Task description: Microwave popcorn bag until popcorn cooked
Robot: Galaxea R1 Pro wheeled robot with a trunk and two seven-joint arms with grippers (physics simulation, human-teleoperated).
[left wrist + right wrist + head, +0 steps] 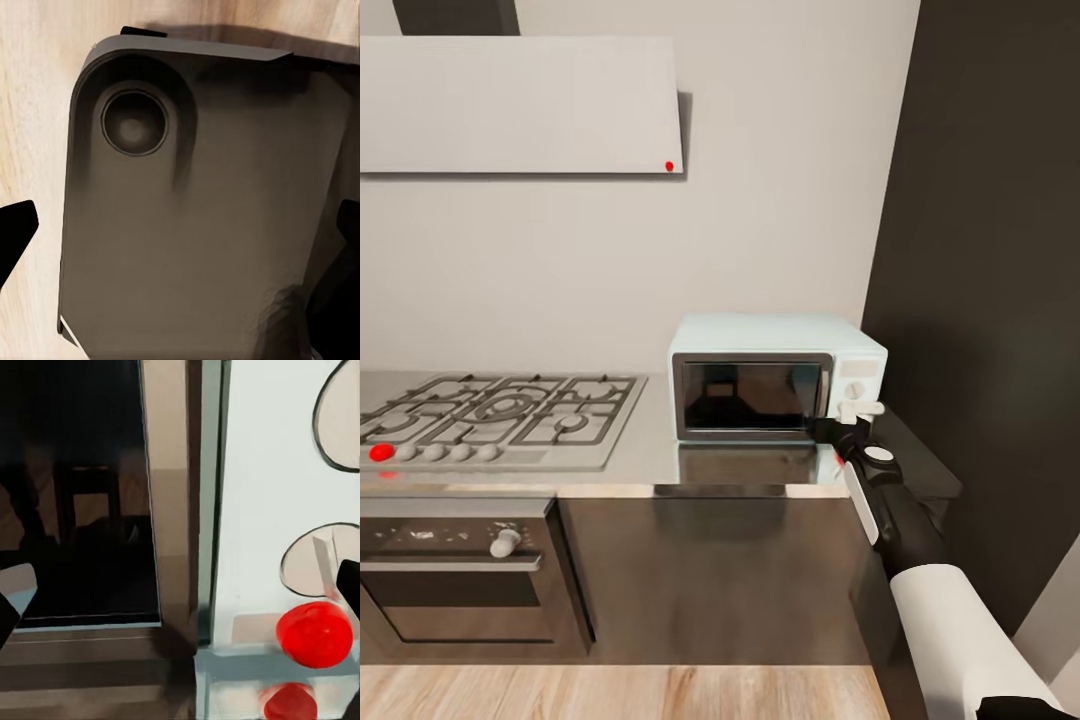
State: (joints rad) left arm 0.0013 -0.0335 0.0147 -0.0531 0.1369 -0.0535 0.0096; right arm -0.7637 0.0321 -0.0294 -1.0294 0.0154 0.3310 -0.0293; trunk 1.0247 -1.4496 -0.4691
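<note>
Microwave (775, 380) sits shut on the bench (650, 455) — my right jaws (848, 432) hang wide at its lower right corner, facing a red button (314, 634); left jaws spread, far off.

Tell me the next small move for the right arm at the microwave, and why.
Probably ease the right gripper forward onto the red button on the microwave panel: the door looks closed, the fingers straddle the door edge and the button sits just ahead.
</note>
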